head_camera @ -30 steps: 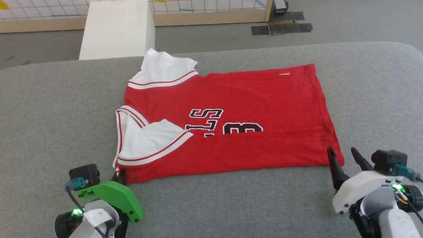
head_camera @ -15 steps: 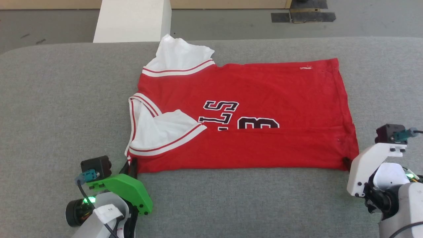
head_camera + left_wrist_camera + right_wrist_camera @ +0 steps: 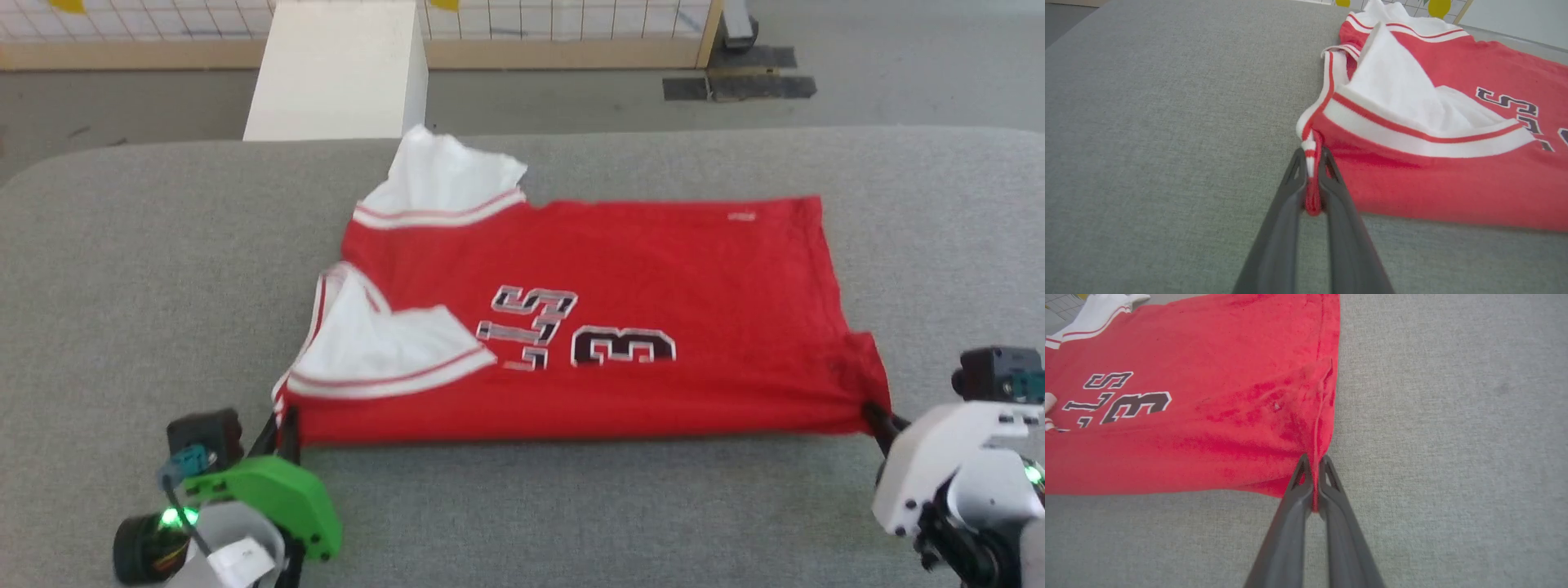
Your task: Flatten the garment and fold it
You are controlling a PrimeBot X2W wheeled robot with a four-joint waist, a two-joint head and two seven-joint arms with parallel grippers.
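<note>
Your garment point(image 3: 588, 327) lies spread on the grey table point(image 3: 147, 269), with its near white sleeve folded onto the red. Beyond the garment's far sleeve stands a white block point(image 3: 339, 69), well apart from both arms. Your left gripper point(image 3: 1311, 163) is clamped on the striped trim at the garment's near sleeve-side corner. Your right gripper point(image 3: 1314, 467) pinches the garment's near hem corner. A second ago the right gripper's fingers stood apart just beside that corner. The left grip is unchanged.

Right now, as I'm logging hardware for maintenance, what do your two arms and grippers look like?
The left gripper has a green shell, the right gripper a white one. Each carries a black camera block with a teal plug and a green light. Both have long dark grey tapering fingers.
</note>
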